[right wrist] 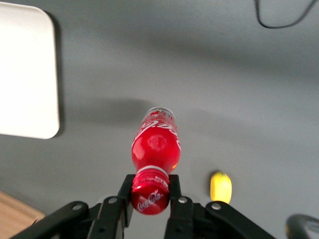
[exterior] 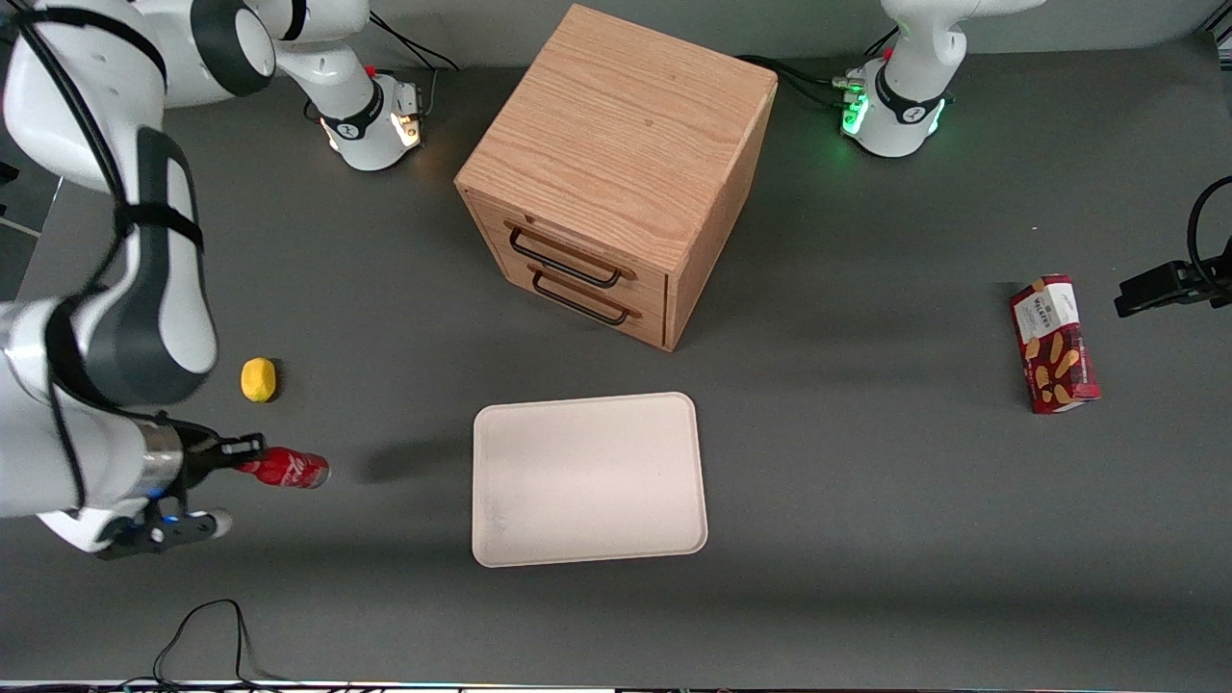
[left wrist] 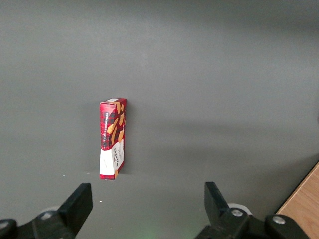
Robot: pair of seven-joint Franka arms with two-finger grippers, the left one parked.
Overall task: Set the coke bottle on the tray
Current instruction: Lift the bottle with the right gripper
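Gripper (right wrist: 150, 195) clamped on coke bottle (right wrist: 155, 144) cap only; slippage is risked before tray (exterior: 587, 478), at 3 o'clock.

Count on the surface (exterior: 866, 539):
- Coke bottle (exterior: 289, 470): 1, clamped at the cap in the claw (exterior: 245, 458).
- Lemon (exterior: 258, 378): 1, near the claw.
- Tray (exterior: 587, 478): 1, a short way off from the claw.
- Cabinet (exterior: 616, 173): 1, with 2 drawers, each with 1 handle, well apart from the claw.
- Snack box (exterior: 1054, 344): 1, farthest from the claw, toward the parked arm's end.
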